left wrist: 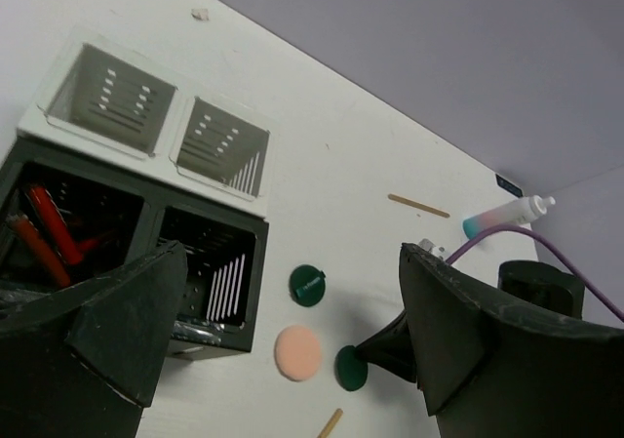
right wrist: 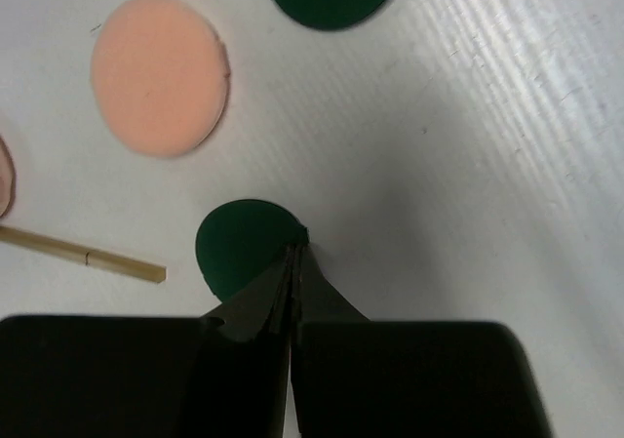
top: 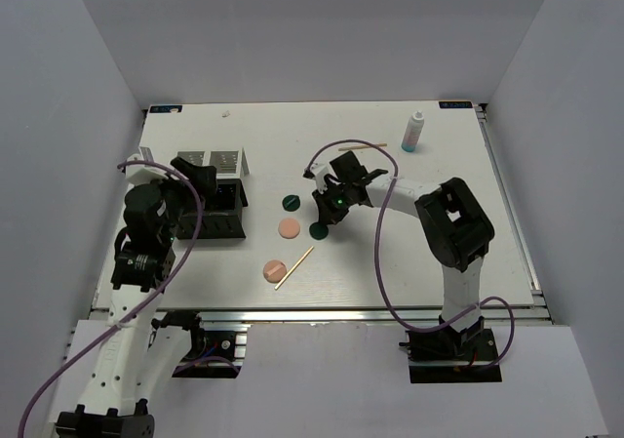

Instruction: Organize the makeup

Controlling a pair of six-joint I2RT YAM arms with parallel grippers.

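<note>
My right gripper (right wrist: 295, 250) is shut, its tips pinching the small tab on the edge of a dark green disc (right wrist: 237, 251) that lies flat on the table (top: 318, 230). A second green disc (top: 291, 202) and a peach-pink disc (top: 289, 228) lie just left of it. Another peach disc (top: 274, 270) lies nearer, with a wooden stick (top: 294, 267) beside it. A second wooden stick (top: 363, 146) and the white-blue bottle (top: 413, 133) are at the back. My left gripper (left wrist: 292, 345) is open and empty above the organizer. Black-and-red sticks (left wrist: 49, 228) stand in a black compartment.
The black organizer box (top: 231, 225) sits at the left, with two white slotted compartments (top: 239, 161) behind it. The right arm's purple cable (top: 380, 253) loops over the table's front. The table edge (top: 292, 309) runs along the bottom.
</note>
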